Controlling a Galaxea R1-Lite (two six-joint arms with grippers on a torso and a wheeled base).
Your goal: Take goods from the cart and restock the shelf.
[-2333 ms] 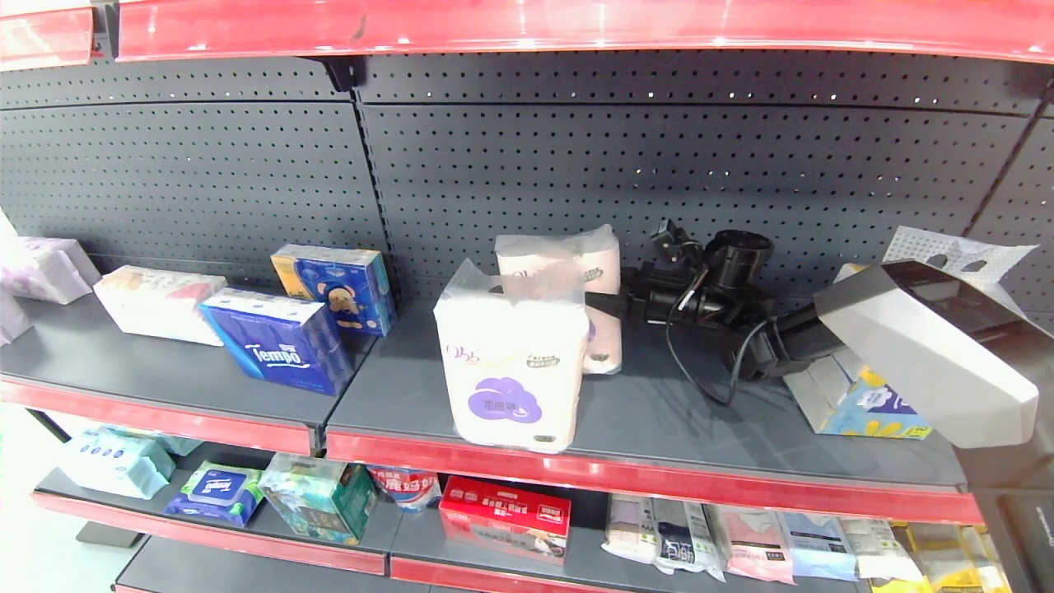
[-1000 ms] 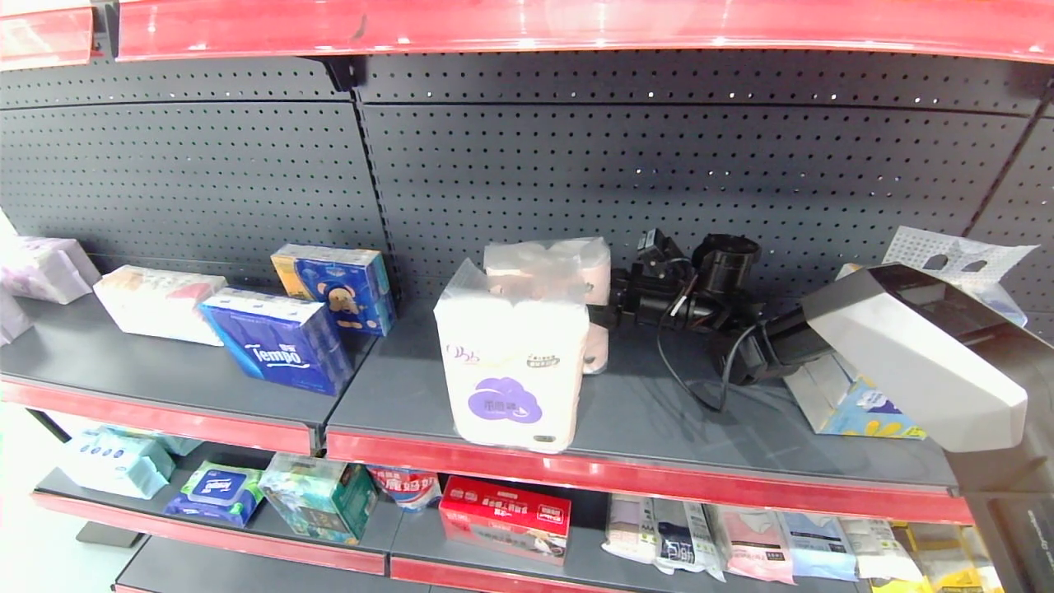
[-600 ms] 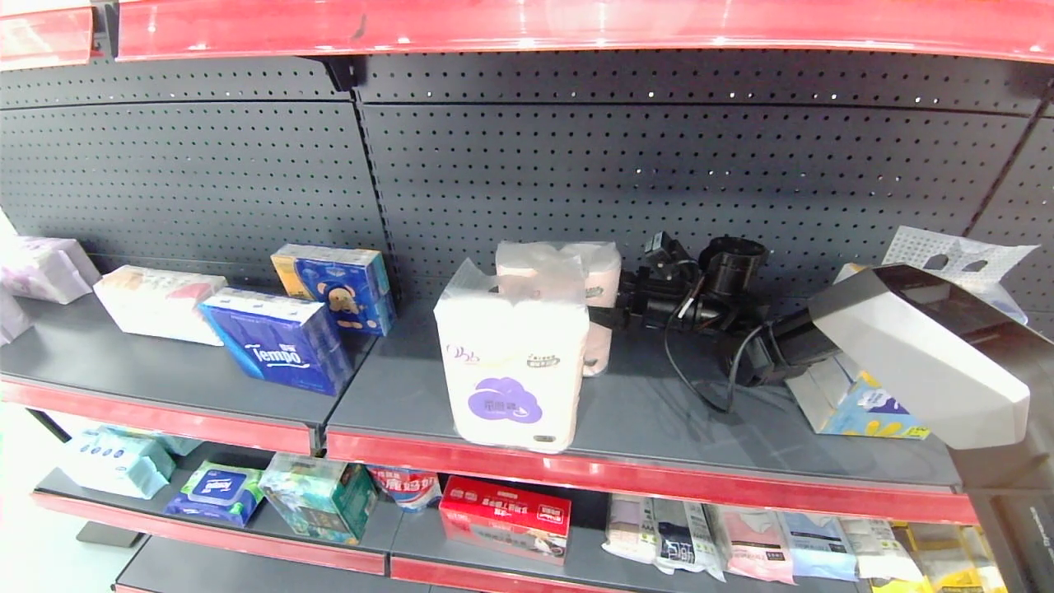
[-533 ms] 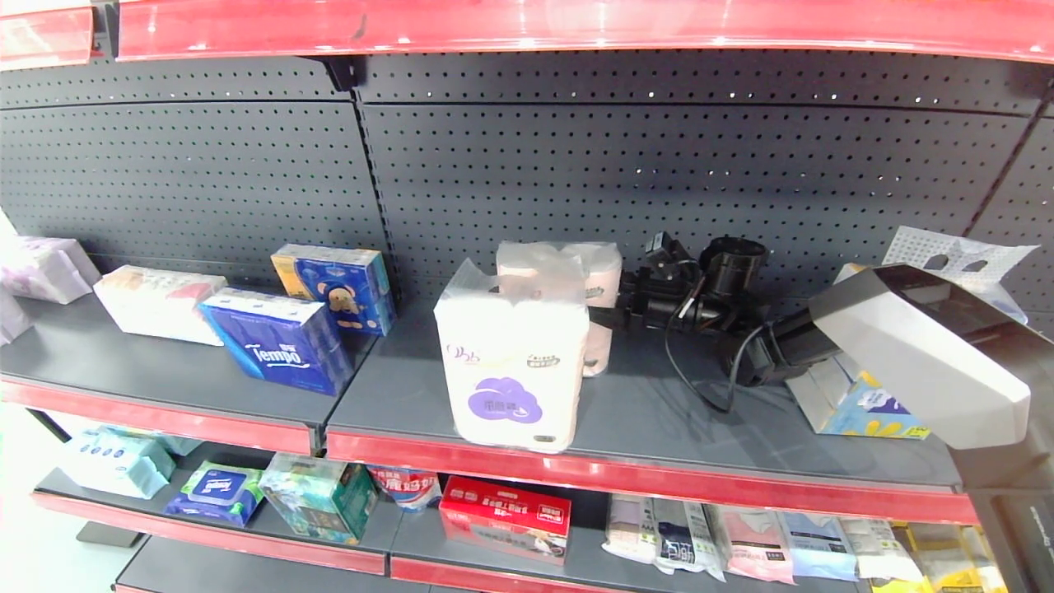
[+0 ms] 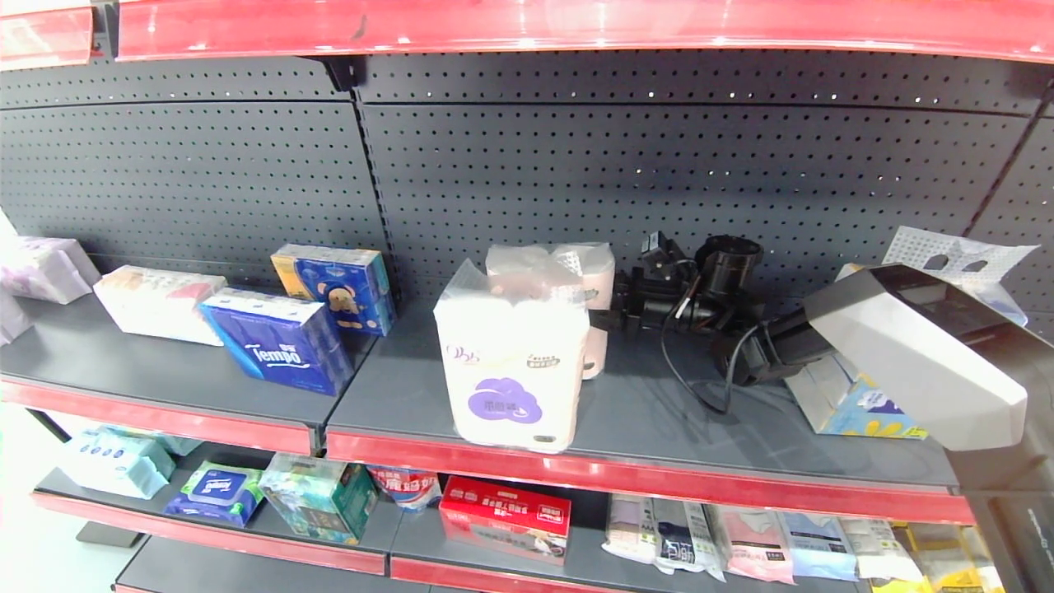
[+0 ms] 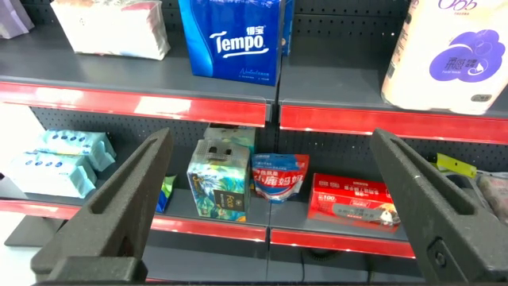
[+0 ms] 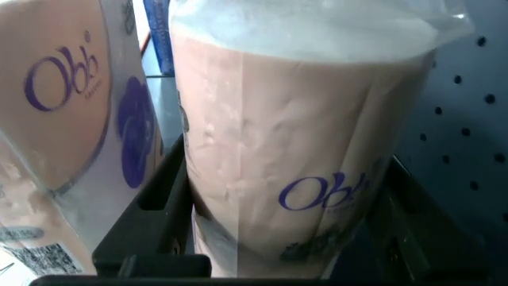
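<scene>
A: How far along is the restocking, in your opinion?

B: I think one item is almost placed. The right gripper (image 5: 616, 315) is pinching a pack of toilet rolls (image 5: 550, 268) from its 3 o'clock side. In the right wrist view the pack sits tight between the two fingers.

A: Where is this pack exactly?

B: It is on the shelf (image 5: 659, 424), at about 12 o'clock from the front pack (image 5: 510, 371), close to the back wall. I cannot tell whether its bottom rests fully on the board, because the front pack hides it.

A: So what is left to do?

B: The pack is not yet released, so the fingers must let it go and the arm must come out. After that, I guess more goods follow. There is free board between the front pack and the tissue box (image 5: 860, 403) at 3 o'clock.

A: And the other arm?

B: The left gripper (image 6: 271, 139) is spread wide and holds nothing, in front of the lower shelves.
</scene>
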